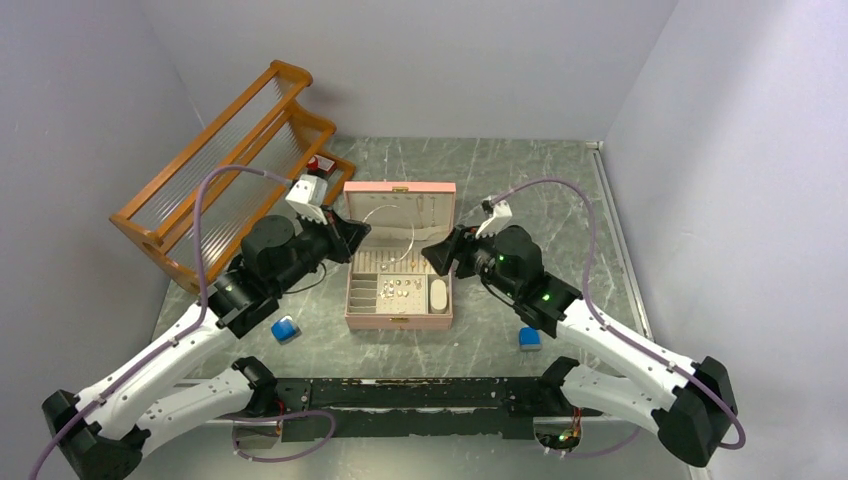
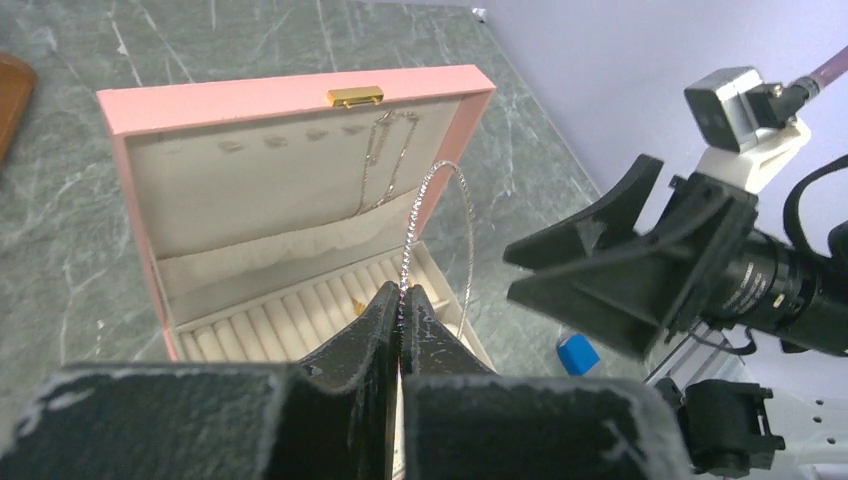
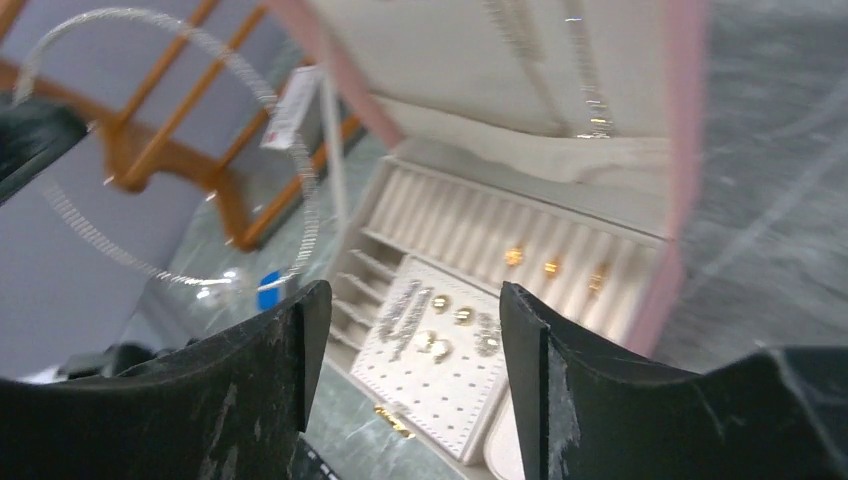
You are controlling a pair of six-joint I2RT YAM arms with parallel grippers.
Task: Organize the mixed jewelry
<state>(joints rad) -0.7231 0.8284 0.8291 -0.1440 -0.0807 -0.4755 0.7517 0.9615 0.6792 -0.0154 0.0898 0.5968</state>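
The left wrist view shows the left gripper (image 2: 400,300) with its fingers pressed together on the thin glittering wire hoop (image 2: 413,232), which stands upright over the open pink rectangular jewelry box (image 2: 250,95). The right wrist view shows the right gripper (image 3: 410,295) with fingers spread wide, and tiny gold and silver studs (image 3: 440,340) lying on the box's cream perforated pad (image 3: 440,395).

the hoop (image 2: 412,232) is partly hidden between the left jaws.

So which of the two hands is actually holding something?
The left hand, shut on the thin wire hoop; the right hand is open and empty.
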